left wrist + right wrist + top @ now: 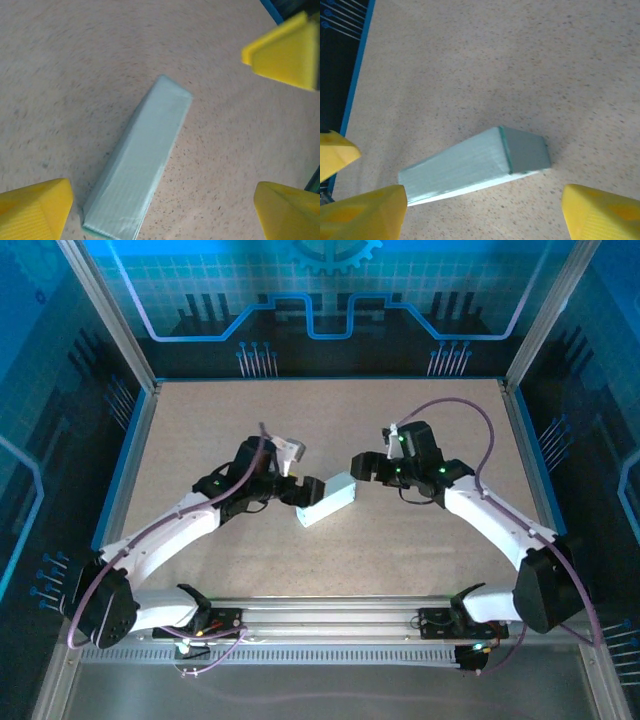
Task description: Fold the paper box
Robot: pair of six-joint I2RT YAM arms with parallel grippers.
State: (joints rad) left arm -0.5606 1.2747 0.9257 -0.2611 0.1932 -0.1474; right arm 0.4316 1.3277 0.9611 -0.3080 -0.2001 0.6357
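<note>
Two wide-open grippers, nothing held: left gripper (293,489) just left of paper box (328,499), right gripper (362,468) just right of it | box closed up, flat on middle of table (200,430) | likely light, thin, easy to squash | best to pinch softly across long sides

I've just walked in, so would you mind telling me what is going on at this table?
Two robot arms are working on a pale blue paper box. It lies on the speckled table as a closed, long rectangular box, set at an angle between them. The left gripper and the right gripper sit close to its two ends, both with jaws open, and neither is holding it. The folding looks finished, or nearly so.
</note>
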